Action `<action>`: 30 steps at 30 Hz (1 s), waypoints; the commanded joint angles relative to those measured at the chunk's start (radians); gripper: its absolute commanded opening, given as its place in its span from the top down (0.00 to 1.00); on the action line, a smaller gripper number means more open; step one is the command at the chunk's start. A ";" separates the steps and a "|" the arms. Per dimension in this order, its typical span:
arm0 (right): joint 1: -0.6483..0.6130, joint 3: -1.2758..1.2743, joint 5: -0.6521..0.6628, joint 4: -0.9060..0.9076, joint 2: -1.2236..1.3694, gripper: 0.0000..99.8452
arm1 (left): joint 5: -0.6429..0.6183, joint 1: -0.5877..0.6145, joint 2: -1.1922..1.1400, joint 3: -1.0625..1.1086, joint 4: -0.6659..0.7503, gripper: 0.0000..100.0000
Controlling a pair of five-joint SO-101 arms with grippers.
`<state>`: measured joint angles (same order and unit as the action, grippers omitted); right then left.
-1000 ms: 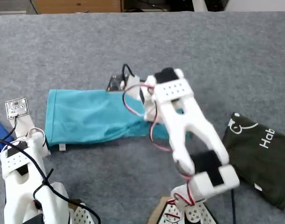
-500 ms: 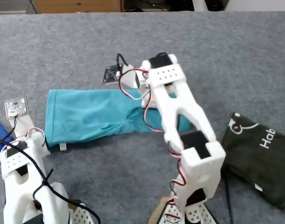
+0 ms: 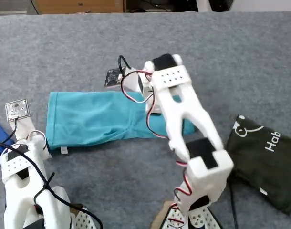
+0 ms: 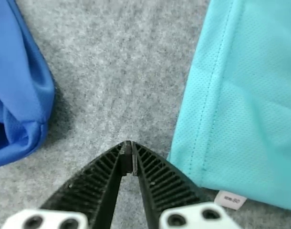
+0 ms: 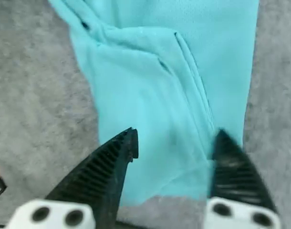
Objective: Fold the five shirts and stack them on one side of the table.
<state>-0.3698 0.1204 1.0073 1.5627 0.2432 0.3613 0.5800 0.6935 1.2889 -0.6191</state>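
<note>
Right jaws spread wide, hanging over the right-hand end of the long turquoise mesh shirt (image 5: pixel 183 71), one finger to either side of the bunched cloth. From the wrist view it's not clear whether the tips touch the fabric.

The right arm (image 3: pixel 183 119) stretches forward from its base at the near edge, bent at the elbow, with its wrist above that end of the shirt. Left jaws are pressed together, tips meeting over bare felt. The left arm (image 3: pixel 26 176) sits folded back at the near-left corner.

The turquoise shirt (image 3: pixel 93 121) lies flat as a long band across the middle of the grey felt desk (image 3: pixel 222 57). Its left edge is straight, and a small white tag (image 4: pixel 230 198) pokes out at the near-left corner. The left jaws point into the gap between that edge and a crumpled blue fabric shirt (image 4: pixel 16 95) at the desk's left side.

Well off to the right lies a folded dark shirt with white print (image 3: pixel 265 162), apart from the turquoise one. Open felt runs across the whole far half of the desk, and there's a bare strip in front of the shirt, between the two arms.
</note>
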 commanded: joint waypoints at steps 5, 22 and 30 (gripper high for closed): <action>0.107 -0.140 -0.031 0.023 -0.203 1.00 | 0.005 0.003 0.021 -0.003 0.017 0.98; 0.272 -0.495 -0.546 -0.489 -0.341 1.00 | -0.086 -0.077 -0.001 -0.577 -0.479 0.91; 0.357 -0.645 -0.717 -0.882 -0.334 1.00 | -0.080 -0.147 -0.446 -0.947 -0.744 0.77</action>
<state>-0.0399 -0.4641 0.3399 0.8477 -0.0422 0.2417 0.4434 0.3959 0.4895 -1.3096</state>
